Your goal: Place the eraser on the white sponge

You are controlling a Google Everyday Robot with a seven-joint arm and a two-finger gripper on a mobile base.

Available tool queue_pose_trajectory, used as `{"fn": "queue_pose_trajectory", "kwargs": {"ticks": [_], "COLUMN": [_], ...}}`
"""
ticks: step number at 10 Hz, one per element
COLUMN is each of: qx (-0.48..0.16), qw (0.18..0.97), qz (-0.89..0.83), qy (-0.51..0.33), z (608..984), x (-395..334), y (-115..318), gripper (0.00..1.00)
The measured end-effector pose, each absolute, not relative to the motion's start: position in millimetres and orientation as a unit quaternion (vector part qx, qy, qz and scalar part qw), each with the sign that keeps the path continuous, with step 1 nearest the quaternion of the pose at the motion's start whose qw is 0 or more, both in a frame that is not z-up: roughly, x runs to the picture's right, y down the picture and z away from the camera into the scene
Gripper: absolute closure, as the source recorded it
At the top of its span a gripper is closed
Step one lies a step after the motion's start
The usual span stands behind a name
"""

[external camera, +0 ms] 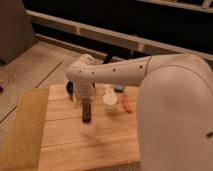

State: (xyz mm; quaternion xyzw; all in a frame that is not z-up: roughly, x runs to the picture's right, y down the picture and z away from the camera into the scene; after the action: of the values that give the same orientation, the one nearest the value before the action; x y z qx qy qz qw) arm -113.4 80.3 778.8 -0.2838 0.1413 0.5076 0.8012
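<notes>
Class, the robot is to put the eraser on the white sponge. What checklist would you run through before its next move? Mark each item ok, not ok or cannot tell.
1. Eraser lies free on the wooden table: ok.
2. Gripper hangs just over the eraser's far end: ok.
3. Jaws open and holding nothing: ok.
4. Jaws lined up across the eraser's narrow side: cannot tell.
5. White sponge has a bare top: cannot tell, since the arm hides part of it.
6. Straight path from eraser to sponge is free: not ok. The white cup-like object stands roughly between them, so the eraser probably has to be lifted over or carried around it.
</notes>
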Motion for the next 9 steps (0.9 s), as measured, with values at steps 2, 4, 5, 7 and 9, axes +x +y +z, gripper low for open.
{"fn": "queue_pose_trajectory", "kwargs": {"ticks": [2,4,5,7,9], "qx": [-0.302,-0.320,-0.329,-0.345,-0.361], "qw": [0.798,0.790,0.785,0.778,0.769], "qz": [0.493,0.481,0.476,0.465,0.456], "qy": [0.171,0.205,0.221,0.243,0.266], "z": [801.3,827.1,839.8,857.8,875.1], "x": [-114.9,-115.4,-115.8,-121.4,-126.3], "y": [89.2,96.3,99.9,106.8,115.2], "gripper": [0.35,0.35,0.35,0.35,0.35]}}
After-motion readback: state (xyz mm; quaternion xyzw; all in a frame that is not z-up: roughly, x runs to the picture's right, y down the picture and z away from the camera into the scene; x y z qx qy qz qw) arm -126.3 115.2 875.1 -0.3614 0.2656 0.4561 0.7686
